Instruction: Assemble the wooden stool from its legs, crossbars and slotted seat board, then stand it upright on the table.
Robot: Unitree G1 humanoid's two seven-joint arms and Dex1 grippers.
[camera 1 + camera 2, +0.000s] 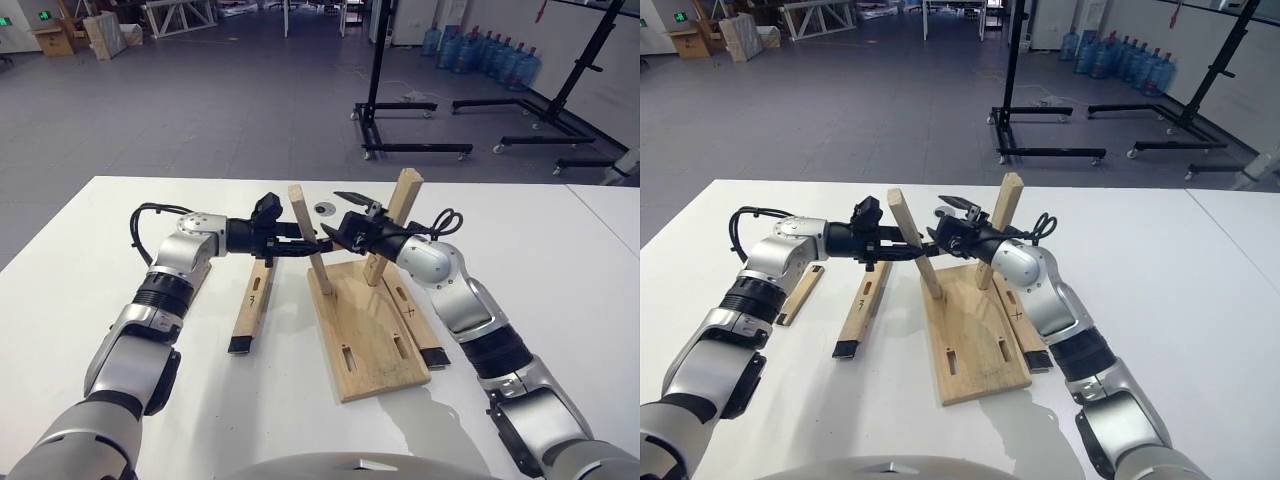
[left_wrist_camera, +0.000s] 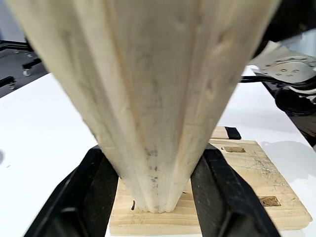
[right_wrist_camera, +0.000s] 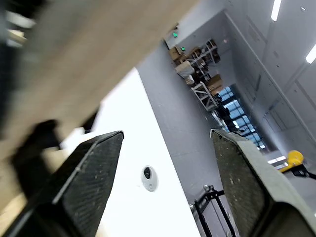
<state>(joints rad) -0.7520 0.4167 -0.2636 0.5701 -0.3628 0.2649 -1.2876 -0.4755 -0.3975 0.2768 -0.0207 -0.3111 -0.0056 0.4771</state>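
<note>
Left eye view: the slotted seat board [image 1: 372, 345] lies flat about mid-table [image 1: 560, 260], long side running from the near edge toward the far edge. We count two legs standing in it at the far end, both leaning. The left-hand leg [image 1: 305, 225] rises from the board's far left corner. The right-hand leg [image 1: 398, 215] rises from its far right corner.

Left wrist view: the left gripper [image 2: 155, 165] is clamped on the left-hand leg, a black finger [image 2: 94, 197] pressed to each side of the wood. The leg's foot meets the board below. Empty slots show farther along the board.

Right wrist view: the right gripper [image 3: 167, 140] is partly open with nothing held, only table and room between the pads [image 3: 84, 182]. From the head views we place it between the two standing legs, just beside the held one. We cannot tell whether it touches that leg.

Loose parts on the table:
- One black-capped leg [image 1: 252, 300] lies flat to the left of the board, apart from it, cap toward the near edge.
- Another capped piece [image 1: 420, 330] lies along the board's right edge, just beside it.
- A shorter wooden strip [image 1: 800, 293] lies by the left forearm, toward the table's left edge.
- A small round disc [image 1: 325, 208] sits beyond the board, toward the far edge.
</note>
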